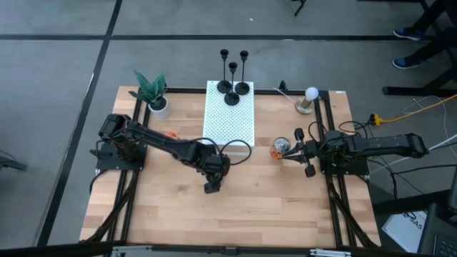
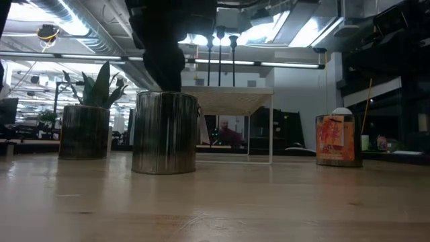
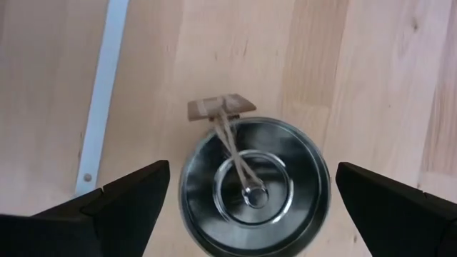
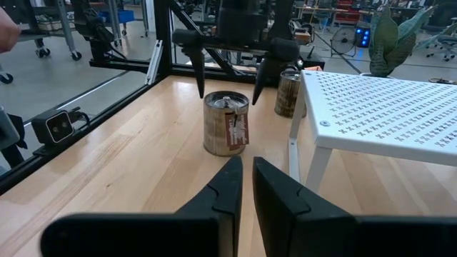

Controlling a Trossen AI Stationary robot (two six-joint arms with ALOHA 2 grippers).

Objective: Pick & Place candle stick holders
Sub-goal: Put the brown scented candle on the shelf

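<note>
Three black candlestick holders [image 1: 233,77] stand by their round bases on the far end of a white perforated stand [image 1: 228,121]; they also show in the low view [image 2: 220,57]. My left gripper [image 1: 213,180] is open at mid-table, pointing down over a silver tin [image 3: 253,187] with a paper tag. Its fingers [image 4: 201,75] stand on either side of the tin's top without touching it. My right gripper [image 4: 247,178] is shut and empty at the table's right, next to an orange-labelled tin [image 1: 280,148].
A potted plant [image 1: 152,94] stands at the far left and a white bulb on a wooden base [image 1: 310,98] at the far right. Another tin [image 4: 289,93] stands beside the stand's left side. Bare wood lies toward the near edge [image 1: 228,214].
</note>
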